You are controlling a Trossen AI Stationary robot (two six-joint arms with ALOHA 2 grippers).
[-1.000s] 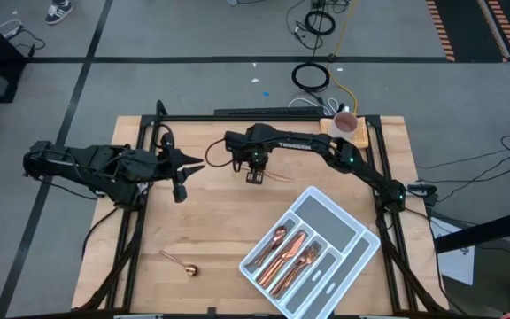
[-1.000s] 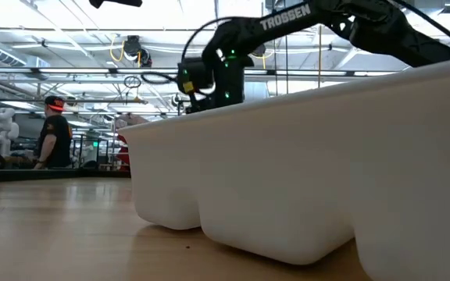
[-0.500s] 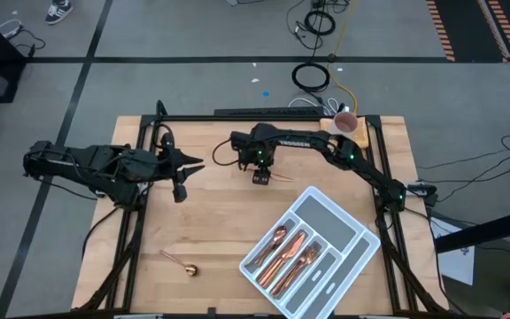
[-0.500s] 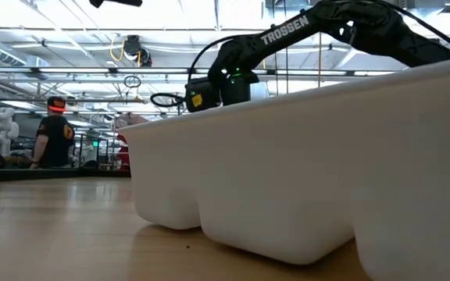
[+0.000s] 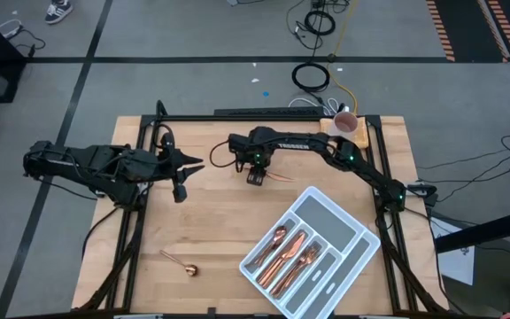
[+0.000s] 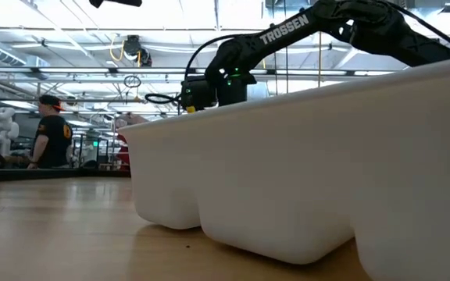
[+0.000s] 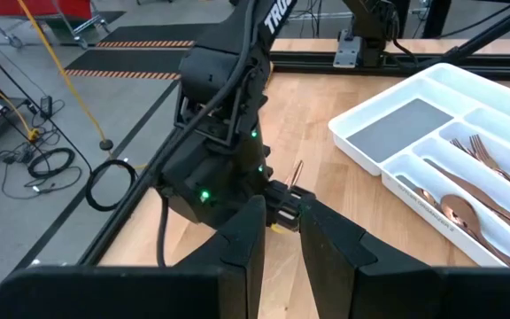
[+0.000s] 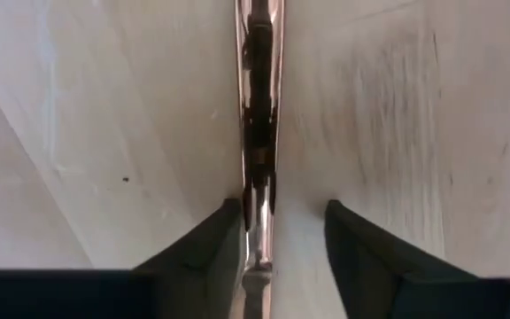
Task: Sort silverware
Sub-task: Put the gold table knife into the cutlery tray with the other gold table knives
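A thin copper piece of silverware (image 5: 282, 178) lies flat on the wooden table, at the far middle. My right gripper (image 8: 282, 217) points down over it, open, with one finger on each side of its shaft (image 8: 259, 133). The shaft lies nearer one finger than the other. A copper spoon (image 5: 182, 264) lies near the front left. More copper silverware (image 5: 290, 252) lies in the grey-white tray (image 5: 348, 229). My left gripper (image 7: 283, 208) waits above the table's left side, its fingers a little apart with nothing between them. My right gripper comes from above with its fingers across the piece, which lies flat on the table. One fingertip (image 8: 230, 217) stands right at the shaft's edge (image 8: 248, 204). I cannot tell whether it touches. The other fingertip (image 8: 336, 217) is clear of it.
A pink cup (image 5: 345, 123) stands at the far right corner on a small wooden block. In the low view the tray's white wall (image 6: 303, 172) hides the right gripper. Bare wood (image 5: 211, 221) lies between the spoon and the tray. A person (image 6: 53, 133) stands far behind the table.
My right gripper has come down toward the table over the copper piece, with a small sideways shift and back. The piece has stayed where it lay.
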